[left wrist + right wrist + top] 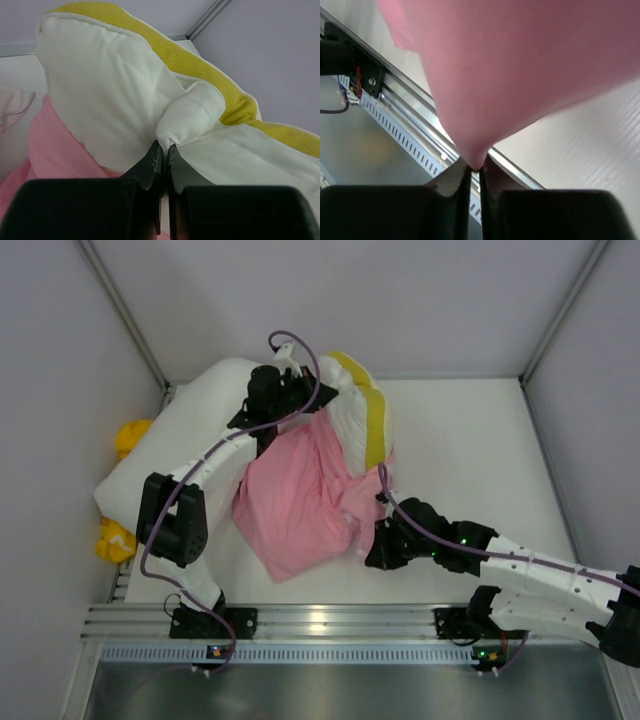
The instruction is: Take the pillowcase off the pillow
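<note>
The pink pillowcase [300, 502] lies bunched mid-table and still covers the lower part of the white pillow [352, 412] with a yellow band [377, 428]; the pillow's upper end sticks out of it. My left gripper [292, 392] is shut on a fold of the pillow's white fabric; in the left wrist view the gripper [164, 146] pinches the pillow [115, 90] below the yellow band [200, 65], with the pillowcase [55, 150] at lower left. My right gripper [374, 546] is shut on the pillowcase's near corner; in the right wrist view the gripper [476, 168] pinches the stretched pillowcase [520, 65].
A plain white pillow [185, 435] lies at the left under my left arm. Yellow cloth [130, 435] shows beside it, and more of the yellow cloth [114, 540] lies lower down. The metal rail [330, 622] runs along the near edge and shows in the right wrist view [410, 115]. Grey walls enclose the table.
</note>
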